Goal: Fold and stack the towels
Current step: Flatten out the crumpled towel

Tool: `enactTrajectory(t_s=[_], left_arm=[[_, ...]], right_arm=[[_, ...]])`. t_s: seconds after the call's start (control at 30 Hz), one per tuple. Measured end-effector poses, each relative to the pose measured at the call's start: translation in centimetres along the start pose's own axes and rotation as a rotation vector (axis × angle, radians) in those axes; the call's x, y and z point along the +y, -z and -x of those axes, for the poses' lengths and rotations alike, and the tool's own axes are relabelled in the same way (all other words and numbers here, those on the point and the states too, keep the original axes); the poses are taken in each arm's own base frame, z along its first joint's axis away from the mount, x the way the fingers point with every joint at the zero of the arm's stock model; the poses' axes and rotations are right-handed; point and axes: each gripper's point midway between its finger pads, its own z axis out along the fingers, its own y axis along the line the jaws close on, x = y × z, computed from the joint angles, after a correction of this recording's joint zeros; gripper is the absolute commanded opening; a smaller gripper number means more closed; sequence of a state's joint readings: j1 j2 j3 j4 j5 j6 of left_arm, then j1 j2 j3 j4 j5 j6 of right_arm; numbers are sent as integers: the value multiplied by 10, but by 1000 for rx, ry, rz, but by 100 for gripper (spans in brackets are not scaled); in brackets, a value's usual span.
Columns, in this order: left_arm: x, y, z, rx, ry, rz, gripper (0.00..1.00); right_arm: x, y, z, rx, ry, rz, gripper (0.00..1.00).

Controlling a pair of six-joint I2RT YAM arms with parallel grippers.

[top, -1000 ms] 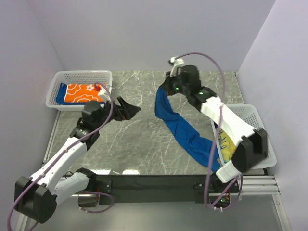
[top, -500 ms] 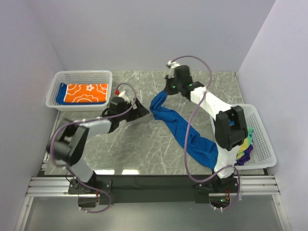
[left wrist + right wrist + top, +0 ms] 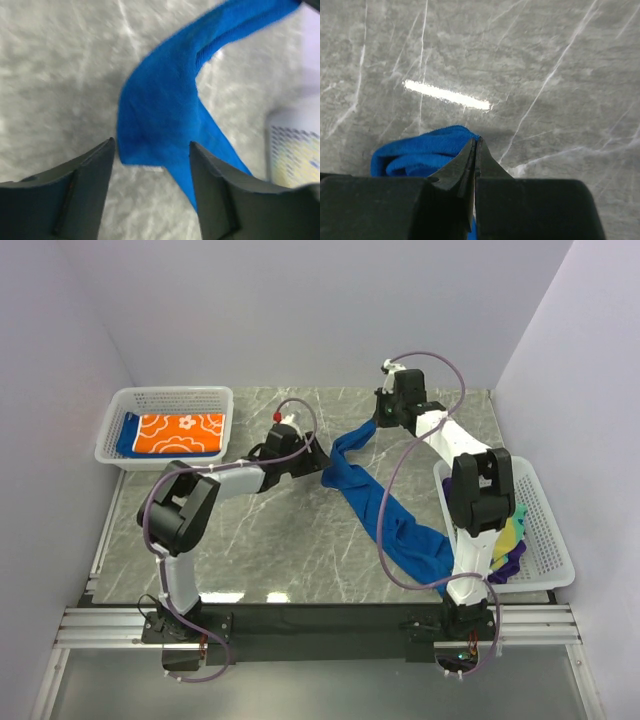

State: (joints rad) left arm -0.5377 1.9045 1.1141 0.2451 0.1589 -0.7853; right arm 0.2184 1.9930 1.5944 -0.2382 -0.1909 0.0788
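Top external view: a long royal blue cloth towel [image 3: 378, 508] lies strung out on the grey marbled tabletop [image 3: 260, 540]. One end is bunched just beside the white mesh plastic basket on the right [image 3: 560, 565]. The rest runs away from that basket toward the far middle of the tabletop.

The right gripper [image 3: 377, 430] holds the towel end farthest from the basket, raised off the tabletop. Right wrist view: its fingers [image 3: 462, 162] are pressed together, pinching a fold of the towel's edge.

The left gripper [image 3: 322, 462] sits at the towel's side that faces away from the basket. Left wrist view (blurred): its fingers [image 3: 85, 190] are spread wide. A loose towel corner shows between the tips. Contact cannot be told.

Other towels:
- A heap of yellow, purple and teal cloths [image 3: 510, 545] lies inside the right basket, unfolded.
- An orange towel with white flowers [image 3: 180, 430] lies folded in a second white mesh basket [image 3: 170, 392], well apart from the right basket, across the tabletop.

Judgement: the step in hand is opening out the blue towel, and folding has not begun. The cloth looks roped and twisted along its length.

Next move calls for the left fingers to close on a single layer of the loose corner. Both arms then draw apart to tension that edge and lay it flat. The bunched end beside the basket will likely need dragging clear first.
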Motion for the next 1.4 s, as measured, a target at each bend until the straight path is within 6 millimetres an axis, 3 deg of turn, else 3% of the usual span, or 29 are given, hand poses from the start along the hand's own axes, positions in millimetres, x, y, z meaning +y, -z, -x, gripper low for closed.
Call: enactTrajectory(t_s=[0.2,0.5,0.73,1.17,1.4], left_arm=[[7,-16,-1,-7,-66,162,56],[24,-20,-35,70,-149,345,56],[28,-23,-32,74,-165,413,54],[27,-28,-38,95,-195,526,43],[21,-29,-46,101,-225,562,48]], right_arm=[[3,-5,-9,15,0,14,0],[1,-8,-31,56,-9,16,0],[2,-9,-35,52,-12,27,0],[7,-10,-49,56,-47,57,0],[10,-6,-51,42,-69,82,0]])
